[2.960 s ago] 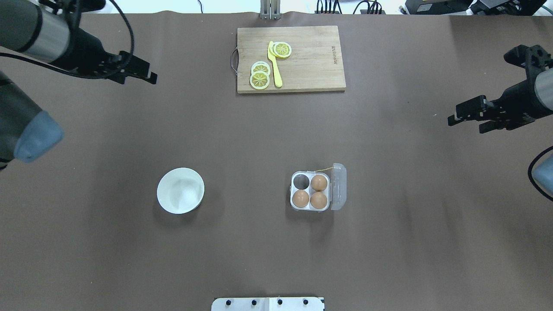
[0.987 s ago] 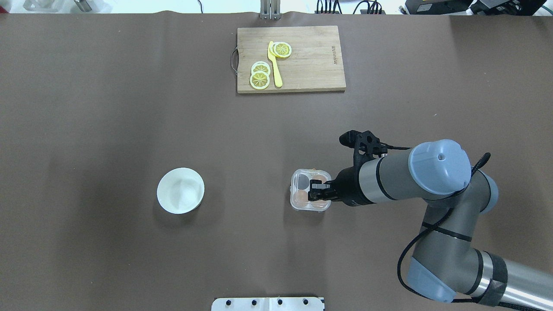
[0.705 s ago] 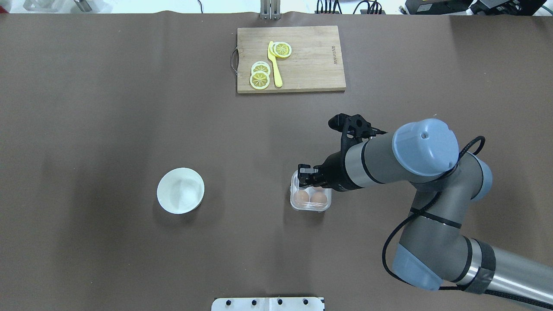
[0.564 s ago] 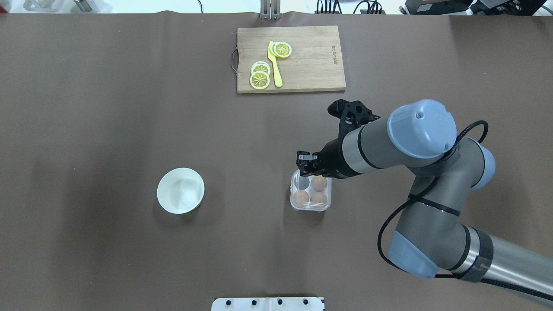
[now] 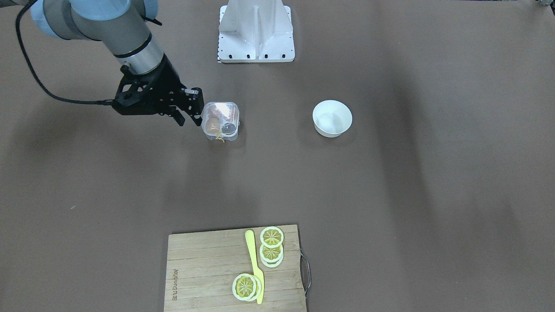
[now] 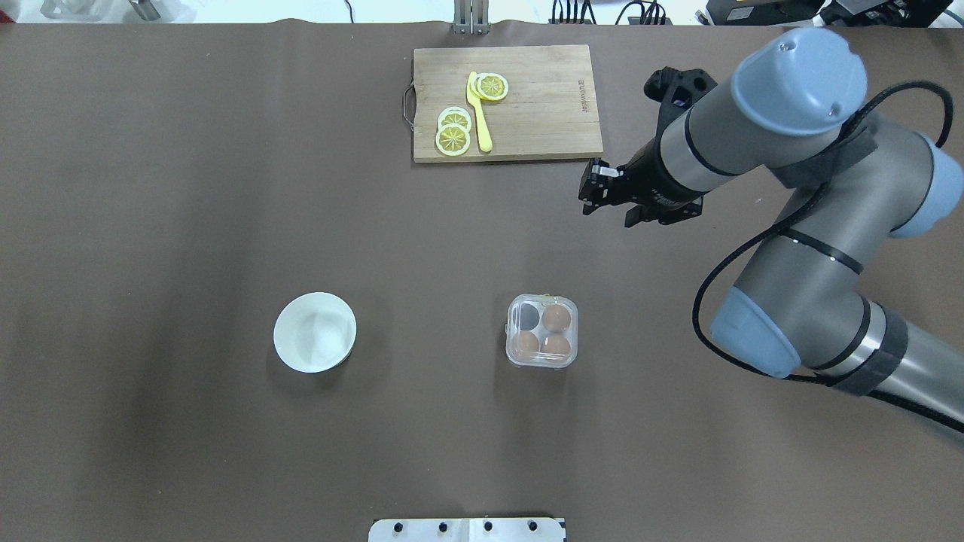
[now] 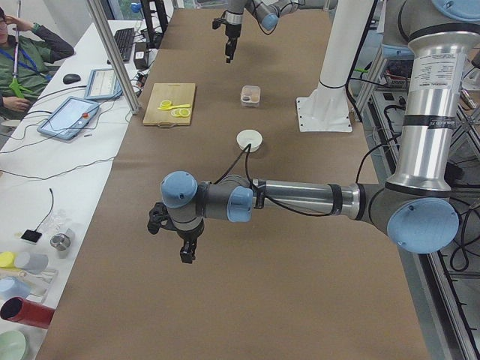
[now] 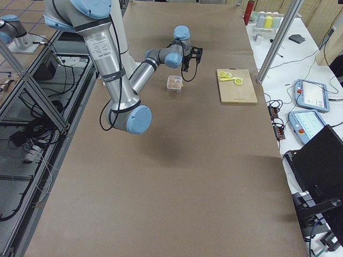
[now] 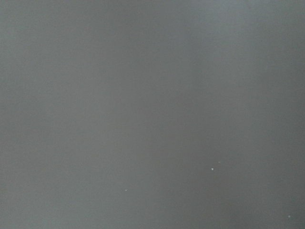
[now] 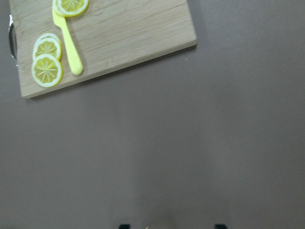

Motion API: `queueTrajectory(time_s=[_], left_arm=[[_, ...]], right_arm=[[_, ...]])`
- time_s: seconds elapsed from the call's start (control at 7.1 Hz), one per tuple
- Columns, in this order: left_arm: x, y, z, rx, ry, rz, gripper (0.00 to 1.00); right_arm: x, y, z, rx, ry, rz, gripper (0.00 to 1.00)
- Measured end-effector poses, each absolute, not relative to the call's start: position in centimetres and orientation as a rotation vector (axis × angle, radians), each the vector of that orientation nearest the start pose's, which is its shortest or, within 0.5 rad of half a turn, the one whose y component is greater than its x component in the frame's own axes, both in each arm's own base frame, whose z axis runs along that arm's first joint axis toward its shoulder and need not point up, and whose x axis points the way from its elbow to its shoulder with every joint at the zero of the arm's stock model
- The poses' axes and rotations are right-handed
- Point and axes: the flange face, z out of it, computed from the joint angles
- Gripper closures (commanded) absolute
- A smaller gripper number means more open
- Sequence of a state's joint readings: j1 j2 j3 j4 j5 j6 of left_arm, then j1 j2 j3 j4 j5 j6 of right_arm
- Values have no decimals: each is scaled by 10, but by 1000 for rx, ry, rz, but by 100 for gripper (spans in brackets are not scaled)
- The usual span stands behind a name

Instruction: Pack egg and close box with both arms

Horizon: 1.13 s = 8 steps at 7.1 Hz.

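The box is a clear egg carton on the brown table with its lid down. Three brown eggs lie under the lid, one of them at the far right. The far-left cup is empty. The box also shows in the front view. My right gripper is open and empty. It hangs in the air well beyond and to the right of the box, near the cutting board's corner. My left gripper shows only in the left side view, far from the box, pointing down. It looks empty, but I cannot tell whether it is open or closed.
A white bowl stands left of the box. A wooden cutting board with lemon slices and a yellow knife lies at the far edge. The white stand is at the robot's side.
The lid, open three seconds ago, is now shut. My right gripper, on the box a second ago, has lifted away toward the far right. The left arm has left the overhead view.
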<state>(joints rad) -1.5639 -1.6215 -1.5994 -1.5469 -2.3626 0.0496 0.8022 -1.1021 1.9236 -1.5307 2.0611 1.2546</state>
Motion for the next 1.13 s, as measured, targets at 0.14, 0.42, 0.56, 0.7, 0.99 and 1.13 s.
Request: queueTrajectory(time_s=[0.14, 0.42, 0.56, 0.7, 0.99, 1.13], left_arm=[[-68, -502, 611, 56, 787, 79, 2], [-76, -486, 603, 50, 783, 87, 2], [-78, -485, 602, 50, 783, 83, 2], [-79, -485, 600, 51, 784, 79, 2], [-79, -488, 597, 53, 786, 71, 2], [-79, -488, 596, 54, 787, 68, 2]], right_arm=[[-318, -507, 251, 82, -890, 204, 0], [-244, -557, 300, 106, -774, 105, 0], [-198, -583, 337, 95, -750, 50, 0], [-150, -604, 382, 82, -734, 4, 0], [-57, -606, 482, 53, -695, -60, 0], [-19, -587, 526, 36, -682, -75, 0]])
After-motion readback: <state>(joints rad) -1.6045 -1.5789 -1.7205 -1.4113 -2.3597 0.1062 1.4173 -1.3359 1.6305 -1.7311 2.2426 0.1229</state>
